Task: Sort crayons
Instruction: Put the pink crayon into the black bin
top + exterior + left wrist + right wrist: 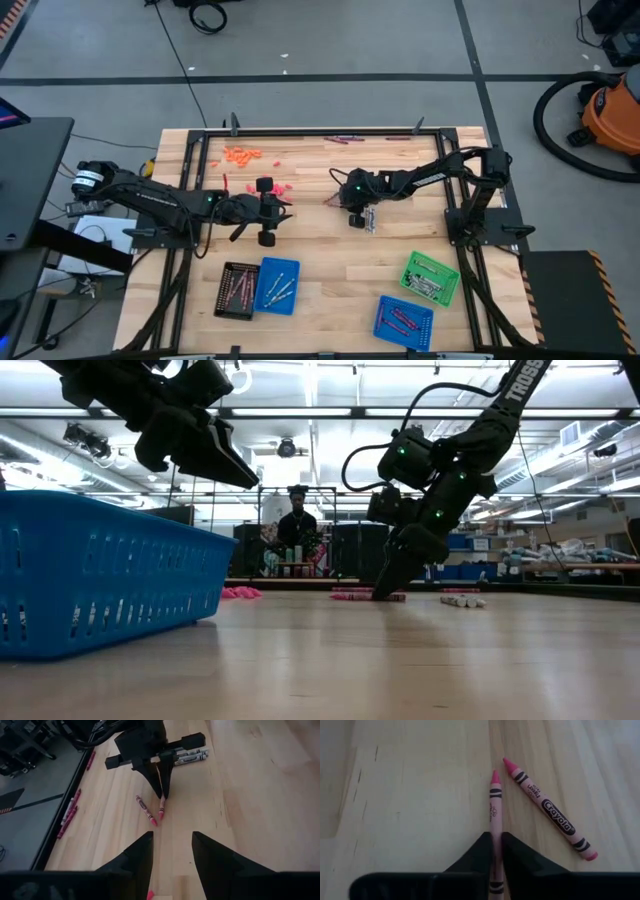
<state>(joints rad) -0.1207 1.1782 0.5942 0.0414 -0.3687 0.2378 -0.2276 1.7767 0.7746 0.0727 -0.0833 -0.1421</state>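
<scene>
Two red-pink crayons lie on the wooden table near its middle. My right gripper (497,845) is down at the table, shut on one crayon (494,807); the other crayon (550,810) lies loose beside it. From the left wrist view the same gripper (162,795) stands over that crayon (161,812). My left gripper (172,850) hovers open above the table, left of the right one (335,200), with nothing between its fingers. Silver-grey crayons (368,222) lie next to the right gripper. My right gripper pinches the red-pink crayon between its two fingers at its wrapped rear half (495,832). The fingers slant down from the table's right side, and the crayon runs lengthwise out between them. Its pointed tip (495,774) points away from the gripper, and it lies flat on the table.
Small orange pieces and a few pink ones (285,188) lie at the far left. Near the front stand a black tray (237,290), a blue tray (277,285), a green tray (431,277) and a second blue tray (404,322). Loose crayons (340,140) line the far edge.
</scene>
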